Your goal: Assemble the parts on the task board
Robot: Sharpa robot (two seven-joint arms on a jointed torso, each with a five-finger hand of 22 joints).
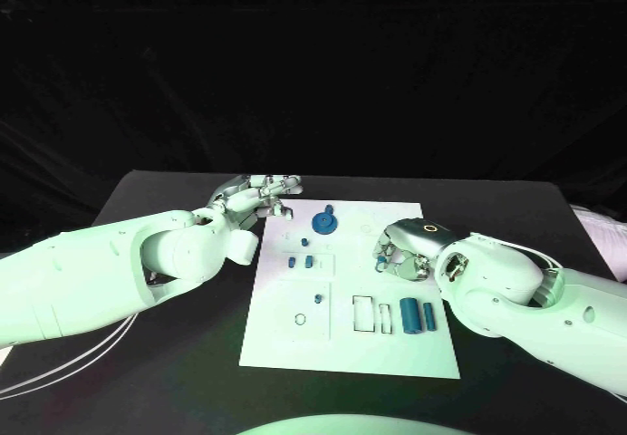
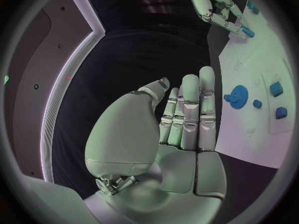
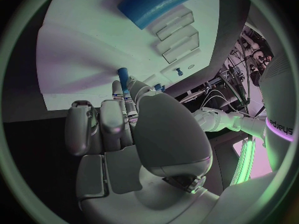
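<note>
The white task board (image 1: pixel 281 340) lies in the middle of the table. A blue gear (image 1: pixel 324 220) sits near its far edge, also seen as the blue gear (image 2: pixel 237 93). Small blue pieces (image 1: pixel 299 263) lie left of centre. Two blue cylinders (image 1: pixel 419 314) lie side by side near the right edge. My left hand (image 1: pixel 262 195) hovers at the board's far left corner with its fingers (image 2: pixel 190 109) stretched out, holding nothing. At the board's right edge, my right hand (image 1: pixel 399 249) pinches a small blue peg (image 3: pixel 122 74) at its fingertips; that peg (image 2: pixel 247 32) also shows in the left wrist view.
Black table (image 1: pixel 183 381) surrounds the board on all sides. White cables (image 1: pixel 53 367) trail under my left arm at the near left. Empty rectangular slots (image 1: pixel 366 311) and small holes (image 1: pixel 302 319) mark the board's near half.
</note>
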